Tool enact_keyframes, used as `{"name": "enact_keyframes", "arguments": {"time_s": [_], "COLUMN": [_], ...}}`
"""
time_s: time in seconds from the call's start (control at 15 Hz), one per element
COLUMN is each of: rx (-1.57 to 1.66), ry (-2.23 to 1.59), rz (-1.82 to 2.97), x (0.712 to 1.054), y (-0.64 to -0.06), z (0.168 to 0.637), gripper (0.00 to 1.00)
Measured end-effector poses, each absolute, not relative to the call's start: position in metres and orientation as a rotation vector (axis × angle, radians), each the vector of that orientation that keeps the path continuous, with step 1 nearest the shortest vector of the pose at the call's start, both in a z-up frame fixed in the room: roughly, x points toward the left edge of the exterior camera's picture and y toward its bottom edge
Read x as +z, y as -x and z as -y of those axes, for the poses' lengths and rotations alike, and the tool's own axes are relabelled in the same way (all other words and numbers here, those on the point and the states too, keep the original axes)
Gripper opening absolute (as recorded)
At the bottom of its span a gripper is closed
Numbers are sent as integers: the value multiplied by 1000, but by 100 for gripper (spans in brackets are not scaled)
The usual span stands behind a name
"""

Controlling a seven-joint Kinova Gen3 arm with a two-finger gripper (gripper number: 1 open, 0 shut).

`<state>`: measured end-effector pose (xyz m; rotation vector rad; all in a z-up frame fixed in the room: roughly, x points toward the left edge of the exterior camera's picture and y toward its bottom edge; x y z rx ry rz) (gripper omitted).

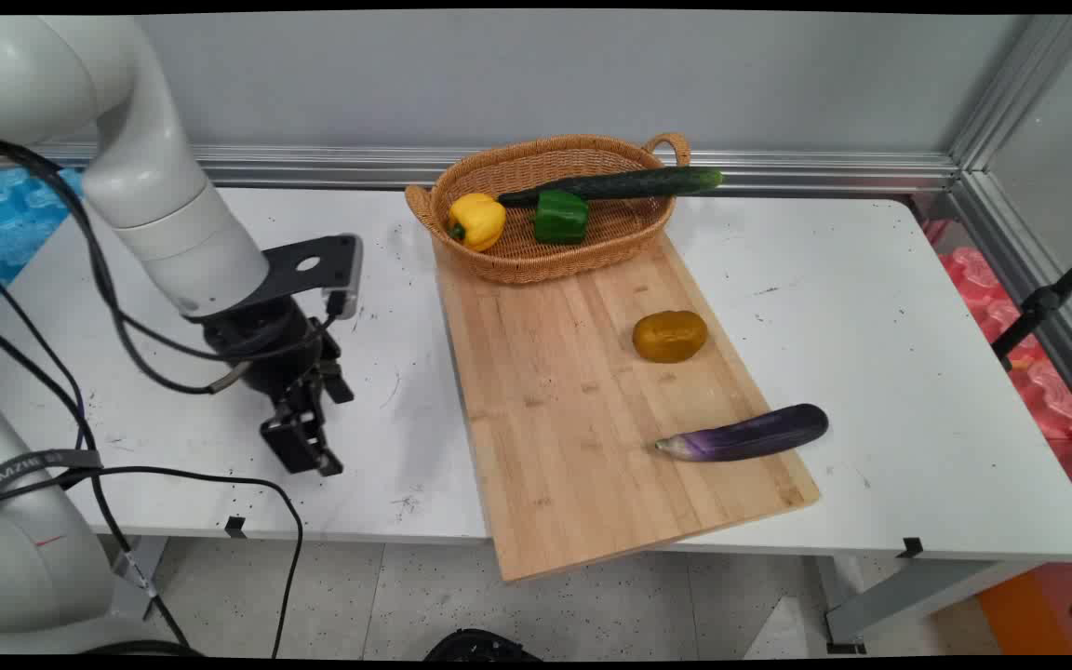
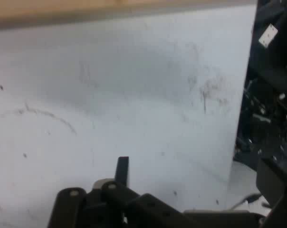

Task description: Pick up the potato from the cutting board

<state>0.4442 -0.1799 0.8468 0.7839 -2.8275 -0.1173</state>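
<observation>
Robot arm, white, reaching in from the upper left of the main view, with its black gripper (image 1: 308,447) pointing down over the left part of a white table (image 1: 917,372). The gripper hangs low over bare tabletop and holds nothing. Its fingers are wide open. Black cables (image 1: 108,307) loop from the arm down past the table's near edge.

Just to the right of the gripper, apart from it, a long wooden cutting board (image 1: 582,409) lies at a slant across the middle of the table, its near end sticking out past the table's front edge. In the hand view the table (image 2: 134,95) fills most of the picture, marked with faint scuffs, and the board's edge (image 2: 86,12) shows as a tan strip along the top.

Three things rest on or at the board. A brown potato (image 1: 670,336) sits on the board's right half, about midway along. A purple eggplant (image 1: 745,435) lies nearer the front, across the board's right edge, its pale stem end on the wood and its dark end over the table.

At the far end of the board sits an oval wicker basket (image 1: 545,261) with a handle at each end. Inside it, a yellow bell pepper (image 1: 477,221) lies on the left and a green bell pepper (image 1: 561,216) just beside it, near the middle. A long dark green cucumber (image 1: 620,184) rests across the basket behind the peppers, its right end poking out over the rim.
</observation>
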Motion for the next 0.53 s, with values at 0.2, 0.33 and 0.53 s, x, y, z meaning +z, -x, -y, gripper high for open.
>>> {"name": "enact_keyframes", "arguments": {"time_s": [0.2,0.33,0.53], "rx": [-75,-37,43], "ry": [-785,-788,-786], "rz": [2790,2755,2687], "x": [850,854,861], "y": [-431,-417,-387], "z": [197,215,249], "gripper": [100,100,100]}}
